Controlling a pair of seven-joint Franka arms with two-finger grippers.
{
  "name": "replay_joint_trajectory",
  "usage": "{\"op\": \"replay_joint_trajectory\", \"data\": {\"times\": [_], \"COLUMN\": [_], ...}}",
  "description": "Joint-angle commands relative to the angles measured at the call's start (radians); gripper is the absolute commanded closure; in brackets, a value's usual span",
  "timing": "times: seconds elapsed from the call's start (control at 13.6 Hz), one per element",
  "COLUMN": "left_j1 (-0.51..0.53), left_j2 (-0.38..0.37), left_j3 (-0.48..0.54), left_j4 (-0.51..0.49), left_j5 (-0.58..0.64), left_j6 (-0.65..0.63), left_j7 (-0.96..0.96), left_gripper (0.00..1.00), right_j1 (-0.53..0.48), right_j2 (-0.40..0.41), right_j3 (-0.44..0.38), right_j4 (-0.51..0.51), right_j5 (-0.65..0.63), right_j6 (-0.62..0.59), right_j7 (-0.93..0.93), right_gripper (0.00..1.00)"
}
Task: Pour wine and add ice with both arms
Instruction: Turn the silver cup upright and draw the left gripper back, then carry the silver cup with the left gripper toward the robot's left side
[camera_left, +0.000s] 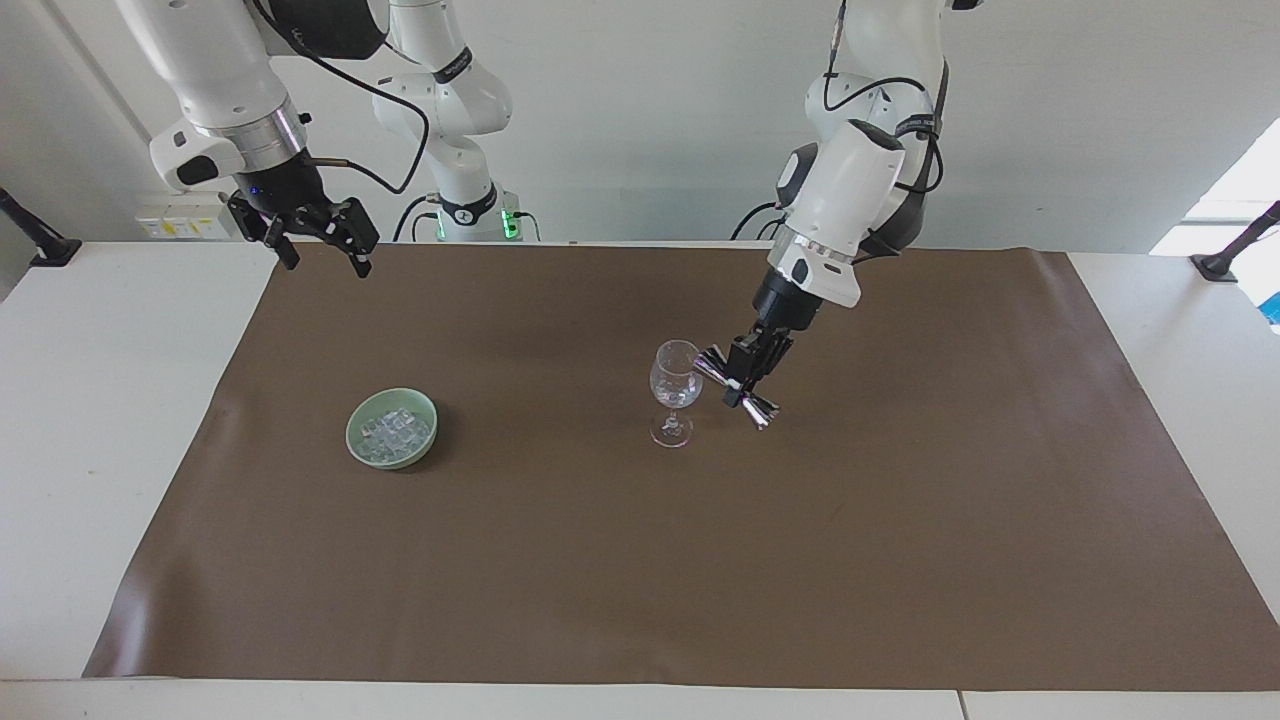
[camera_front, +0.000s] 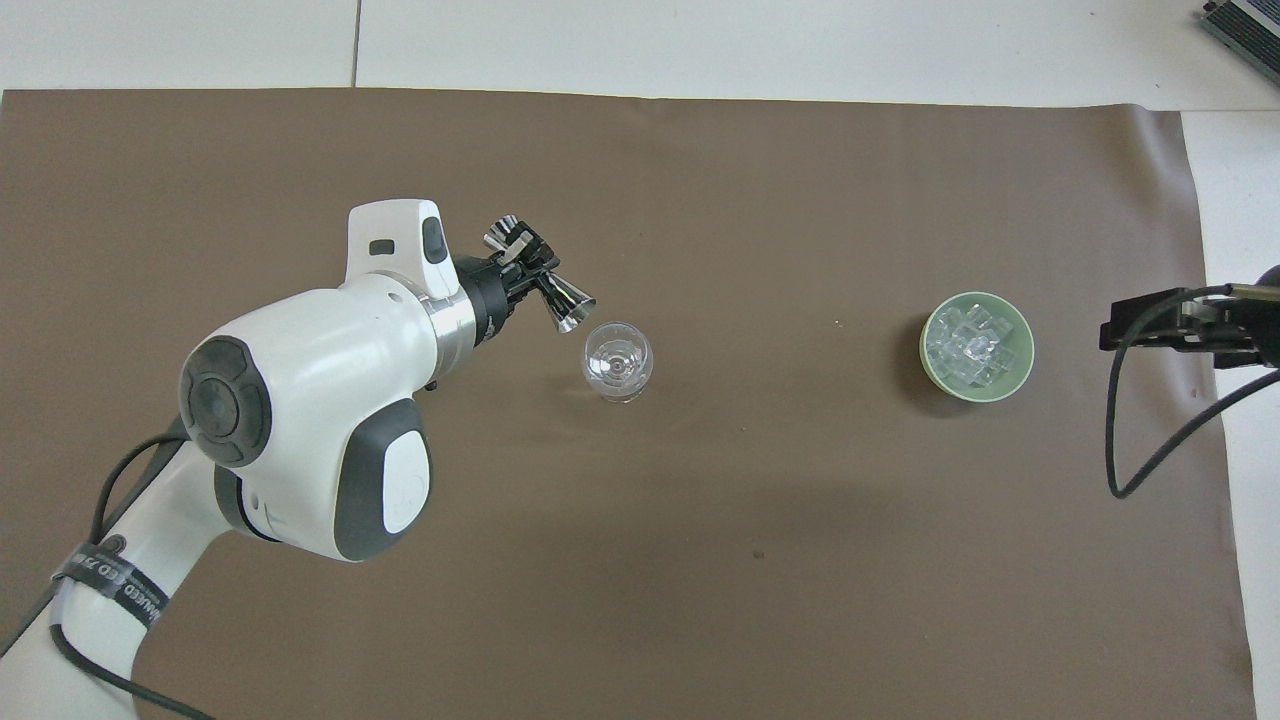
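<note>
A clear wine glass (camera_left: 676, 393) stands upright mid-mat; it also shows in the overhead view (camera_front: 617, 360). My left gripper (camera_left: 746, 372) is shut on a silver double-cone jigger (camera_left: 736, 387), tilted, its upper cone just beside the glass rim; gripper (camera_front: 527, 277) and jigger (camera_front: 553, 292) also show in the overhead view. The ice (camera_left: 393, 431) is a heap of clear cubes in a pale green bowl (camera_left: 356, 429), toward the right arm's end; bowl (camera_front: 1022, 374) and ice (camera_front: 972, 346) show from overhead. My right gripper (camera_left: 315, 240) is open and empty, waiting high over the mat's edge; it also shows from overhead (camera_front: 1170, 329).
A brown mat (camera_left: 700, 580) covers the white table (camera_left: 90, 420). A black cable (camera_front: 1150, 440) hangs from the right arm over the mat's edge. The right arm's white base (camera_left: 462, 200) stands at the table's edge.
</note>
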Motion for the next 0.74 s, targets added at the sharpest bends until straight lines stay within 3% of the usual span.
{"op": "replay_joint_trajectory", "data": {"times": [0.0,0.66], "left_j1": [0.045,0.258], "left_j2": [0.002,-0.002], "left_j3": [-0.003,-0.005], "left_j4": [0.037,0.094], "left_j5": [-0.091,-0.290], "left_j6": [-0.073,-0.386], "left_j7": [0.000,0.016], "left_gripper": [1.00,1.00], "right_j1": [-0.008,-0.008], "right_j2": [-0.018,-0.016], "right_j3": [0.007,0.007], "right_j4": [-0.016,-0.016], "right_j5": [-0.005,-0.005], "right_j6": [-0.002,-0.002], "right_j7": [-0.023,-0.023], "right_gripper": [0.00,0.00]}}
